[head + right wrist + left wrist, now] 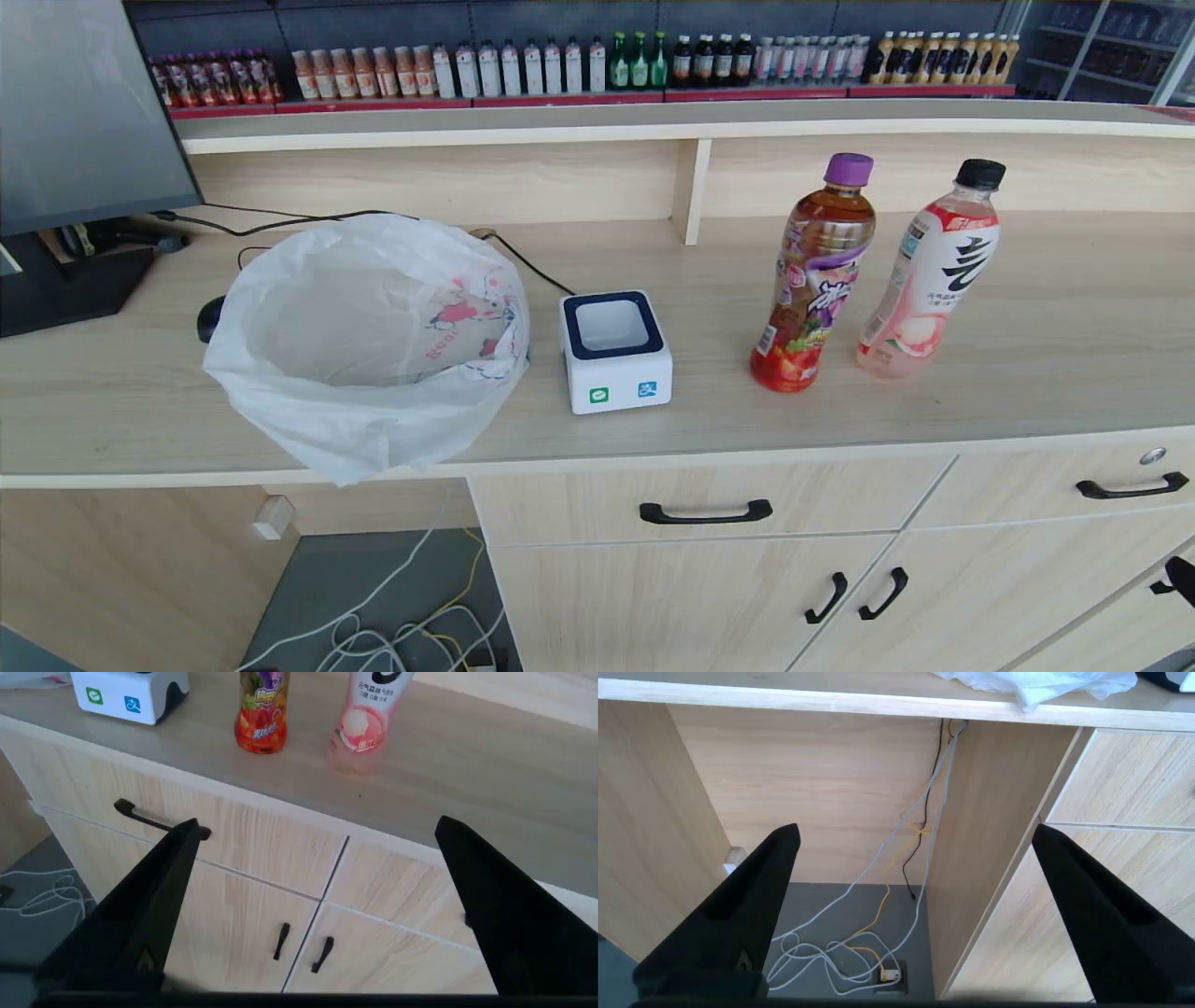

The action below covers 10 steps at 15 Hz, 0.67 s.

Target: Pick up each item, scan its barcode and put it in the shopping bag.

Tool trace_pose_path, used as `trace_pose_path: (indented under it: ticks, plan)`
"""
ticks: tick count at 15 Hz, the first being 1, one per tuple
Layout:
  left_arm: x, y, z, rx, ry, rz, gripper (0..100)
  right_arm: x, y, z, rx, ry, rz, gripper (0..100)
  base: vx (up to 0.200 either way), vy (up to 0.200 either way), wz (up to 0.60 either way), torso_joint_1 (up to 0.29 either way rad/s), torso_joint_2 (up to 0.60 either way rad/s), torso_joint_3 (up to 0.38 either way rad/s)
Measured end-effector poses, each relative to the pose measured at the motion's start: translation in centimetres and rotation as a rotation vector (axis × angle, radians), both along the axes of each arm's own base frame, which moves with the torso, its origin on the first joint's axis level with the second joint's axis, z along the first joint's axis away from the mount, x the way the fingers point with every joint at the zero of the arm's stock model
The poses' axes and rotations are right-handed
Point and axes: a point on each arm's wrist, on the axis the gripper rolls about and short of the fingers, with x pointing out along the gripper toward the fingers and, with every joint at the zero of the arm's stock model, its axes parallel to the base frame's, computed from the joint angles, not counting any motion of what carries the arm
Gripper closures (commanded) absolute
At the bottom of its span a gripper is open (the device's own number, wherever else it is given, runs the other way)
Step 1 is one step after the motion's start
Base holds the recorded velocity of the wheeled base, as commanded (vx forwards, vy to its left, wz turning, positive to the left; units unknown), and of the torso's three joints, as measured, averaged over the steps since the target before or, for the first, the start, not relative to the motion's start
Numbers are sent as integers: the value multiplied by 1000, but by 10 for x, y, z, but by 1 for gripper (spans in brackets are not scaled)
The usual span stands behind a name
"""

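White shopping bag open at worktop left, scanner just beside it, then purple-cap bottle and black-cap bottle, both upright. Left claw spread apart, low by cables; right claw spread apart, facing drawers.

A purple-capped tea bottle and a black-capped pink drink bottle stand upright, just beside each other, on the wooden counter. To their left sits a white barcode scanner, then a white plastic shopping bag, mouth open upward.
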Motion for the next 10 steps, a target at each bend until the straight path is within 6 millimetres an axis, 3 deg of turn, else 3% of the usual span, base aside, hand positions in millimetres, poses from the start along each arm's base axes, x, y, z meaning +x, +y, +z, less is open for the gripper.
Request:
trace_pose_path:
  ticks: [10]
  plan:
    - [0, 0, 0, 0, 0, 0, 0, 77, 31, 7, -89, 144, 102, 0, 0, 0, 0, 0, 0, 0]
